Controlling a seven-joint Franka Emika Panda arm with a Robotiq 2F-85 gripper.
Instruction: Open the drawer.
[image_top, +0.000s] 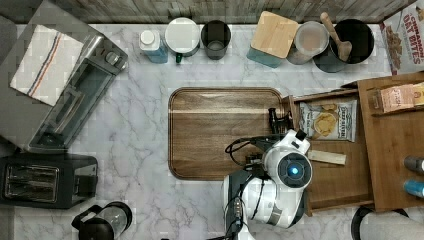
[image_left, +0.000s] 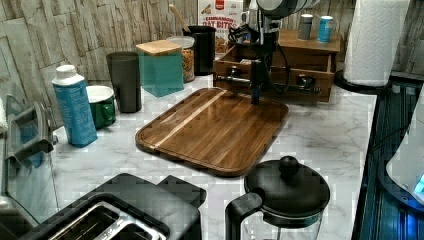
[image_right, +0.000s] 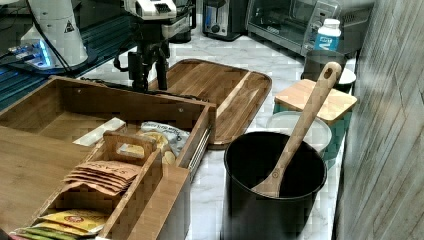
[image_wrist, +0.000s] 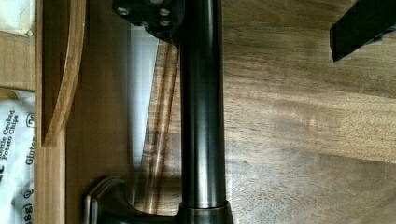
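Note:
The brown wooden drawer (image_top: 335, 180) stands pulled out from the wooden organiser at the top view's right, with a chips bag (image_top: 330, 120) and a pale packet lying inside. In the wrist view its black bar handle (image_wrist: 203, 116) runs between my fingers. My gripper (image_wrist: 252, 32) is open and straddles the bar: one finger (image_wrist: 149, 14) sits on the drawer-front side against it, the other (image_wrist: 359, 28) stands well clear over the cutting board. The left view has the gripper (image_left: 256, 85) pointing straight down at the drawer front (image_left: 295, 67). The right view shows its fingers (image_right: 134, 70) spread at the handle (image_right: 180, 96).
A dark wooden cutting board (image_top: 220, 135) lies directly in front of the drawer, under the handle. Jars, a cup and a black pot with a wooden spoon (image_top: 345, 40) line the back wall. A toaster oven (image_top: 75, 95), a toaster and a coffee press (image_top: 102, 222) stand at the top view's left.

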